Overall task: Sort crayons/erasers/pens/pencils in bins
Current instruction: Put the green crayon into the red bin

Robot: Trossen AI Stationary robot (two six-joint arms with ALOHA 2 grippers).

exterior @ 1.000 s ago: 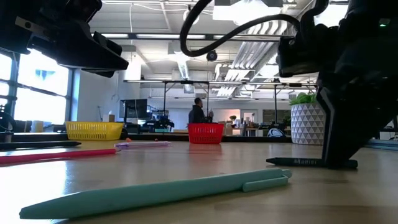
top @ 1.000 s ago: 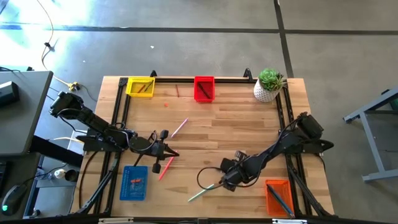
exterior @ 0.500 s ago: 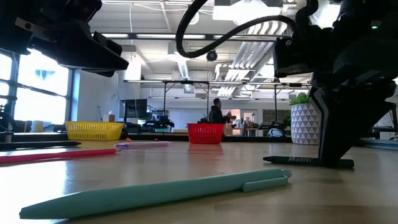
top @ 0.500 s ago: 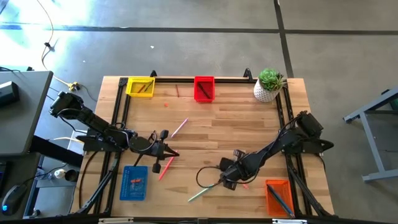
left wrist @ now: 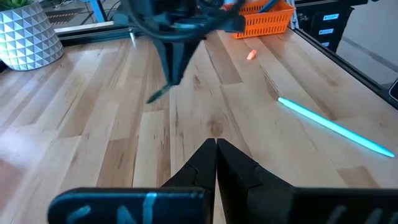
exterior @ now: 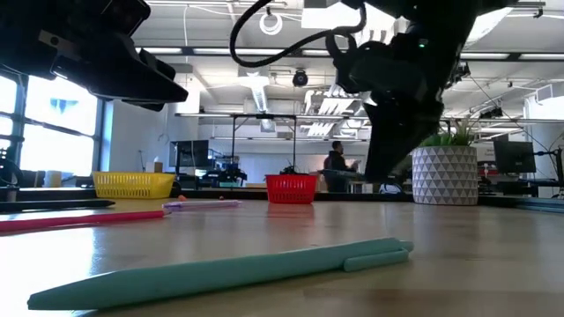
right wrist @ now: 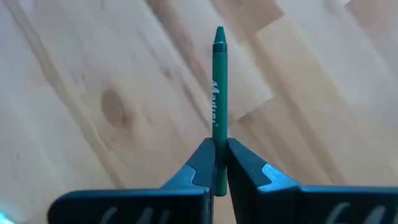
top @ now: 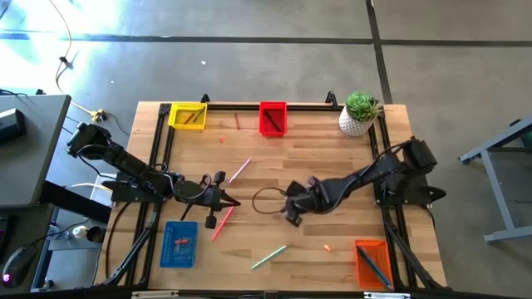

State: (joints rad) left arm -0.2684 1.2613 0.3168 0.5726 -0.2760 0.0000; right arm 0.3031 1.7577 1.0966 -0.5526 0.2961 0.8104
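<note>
My right gripper (top: 293,218) hovers over the middle of the table, shut on a dark green crayon (right wrist: 219,81). The left wrist view shows the crayon (left wrist: 157,96) poking out below that gripper. My left gripper (left wrist: 216,147) waits shut and empty at the table's left (top: 229,203). The yellow bin (top: 187,115) and red bin (top: 273,118) stand at the far edge. The blue bin (top: 179,244) is near left, the orange bin (top: 371,262) near right. A teal pen (top: 268,257), a red pen (top: 221,223) and a pink pen (top: 239,170) lie flat on the wood. My right gripper pinches the crayon's blunt rear end (right wrist: 219,142) between its two fingers. The fingers slant steeply down from above and lie across the crayon, most of which sticks out beyond them. The crayon hangs clear of the table, its pointed tip (right wrist: 219,32) out to the side.
A white plant pot (top: 359,114) stands at the far right corner. A small orange piece (top: 327,247) lies near the orange bin. Black rails (top: 160,166) run along the table's left, far and right sides. Mostly bare wood lies between the two grippers and the far bins.
My right gripper has taken hold of the green crayon that lay near the table's near edge. It has risen with it and gone toward the far edge and a little left. The crayon is now lifted clear of the wood.
</note>
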